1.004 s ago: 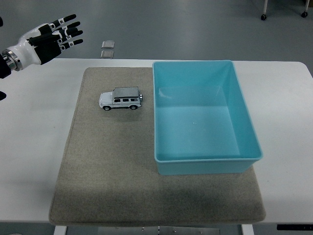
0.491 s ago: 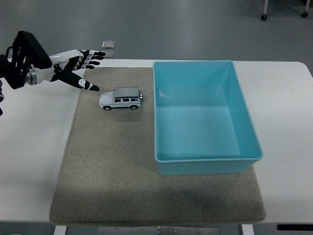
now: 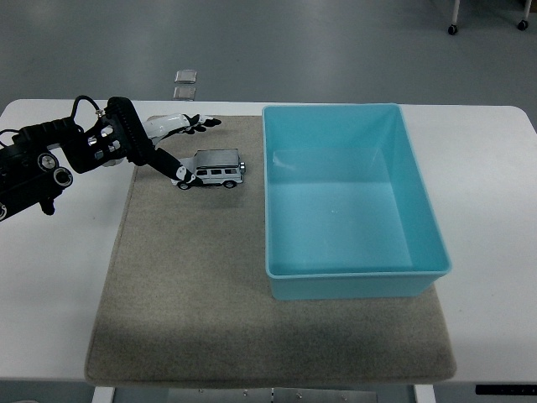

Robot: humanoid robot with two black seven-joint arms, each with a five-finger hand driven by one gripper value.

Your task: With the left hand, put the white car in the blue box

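One left hand [image 3: 172,143] works here, fingers spread around the white car [image 3: 210,169] (nothing clamped), which sits on the mat [image 3: 185,294] beside the blue box [image 3: 348,201]. A thumb nudge could roll the car away.

- blue box [image 3: 424,220]: smooth plastic, slight sheen
- mat [image 3: 185,285]: rough, matt grey-beige cloth
- white car [image 3: 214,169]: glossy, silvery-white
- table [image 3: 50,277]: smooth, matt white

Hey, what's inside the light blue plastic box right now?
Nothing shows inside the light blue plastic box: its bare floor is visible wall to wall. The small white toy car sits outside it on the beige mat, by the left hand.
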